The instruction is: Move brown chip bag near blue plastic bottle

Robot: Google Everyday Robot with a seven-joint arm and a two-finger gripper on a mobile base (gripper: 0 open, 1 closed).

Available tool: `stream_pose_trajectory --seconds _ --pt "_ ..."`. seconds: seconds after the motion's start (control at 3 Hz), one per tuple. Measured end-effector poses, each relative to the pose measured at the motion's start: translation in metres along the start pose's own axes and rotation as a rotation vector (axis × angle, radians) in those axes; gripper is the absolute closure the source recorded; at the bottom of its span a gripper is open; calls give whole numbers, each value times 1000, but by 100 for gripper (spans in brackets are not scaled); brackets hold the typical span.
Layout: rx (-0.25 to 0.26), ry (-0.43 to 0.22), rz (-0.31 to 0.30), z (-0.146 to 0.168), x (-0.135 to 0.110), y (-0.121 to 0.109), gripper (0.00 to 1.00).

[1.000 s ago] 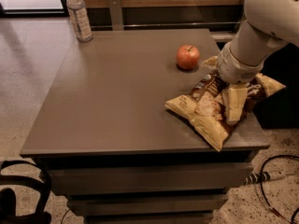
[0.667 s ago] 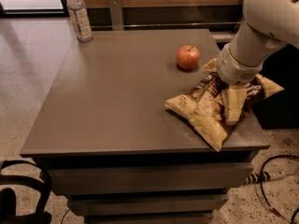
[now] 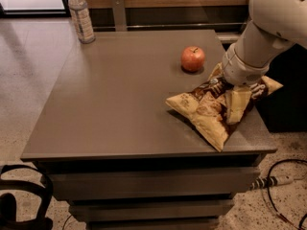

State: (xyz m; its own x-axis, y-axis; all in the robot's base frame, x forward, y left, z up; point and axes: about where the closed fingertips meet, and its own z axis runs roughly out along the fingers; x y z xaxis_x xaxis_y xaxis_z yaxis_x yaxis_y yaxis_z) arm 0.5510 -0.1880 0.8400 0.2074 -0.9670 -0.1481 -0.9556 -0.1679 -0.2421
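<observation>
The brown chip bag (image 3: 204, 114) lies crumpled on the right front part of the grey table (image 3: 120, 95), its yellow-tan corner pointing to the front edge. My gripper (image 3: 236, 99) reaches down from the upper right and sits on the bag's right half, hiding part of its dark panel. The blue plastic bottle (image 3: 80, 16), clear with a pale label, stands upright at the table's far left corner, far from the bag and the gripper.
A red apple (image 3: 193, 58) sits just behind the bag, left of my arm (image 3: 268, 28). The table's right edge is under the bag. Cables (image 3: 280, 186) lie on the floor at the lower right, and a dark object (image 3: 19, 205) at the lower left.
</observation>
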Motion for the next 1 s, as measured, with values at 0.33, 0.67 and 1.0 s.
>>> stream_pose_trajectory --seconds 0.33,0.67,1.0 --pt "0 0 0 0 0 0 88" --pt "0 0 -1 0 0 0 100" --pt "-24 47 -4 -14 4 -2 100"
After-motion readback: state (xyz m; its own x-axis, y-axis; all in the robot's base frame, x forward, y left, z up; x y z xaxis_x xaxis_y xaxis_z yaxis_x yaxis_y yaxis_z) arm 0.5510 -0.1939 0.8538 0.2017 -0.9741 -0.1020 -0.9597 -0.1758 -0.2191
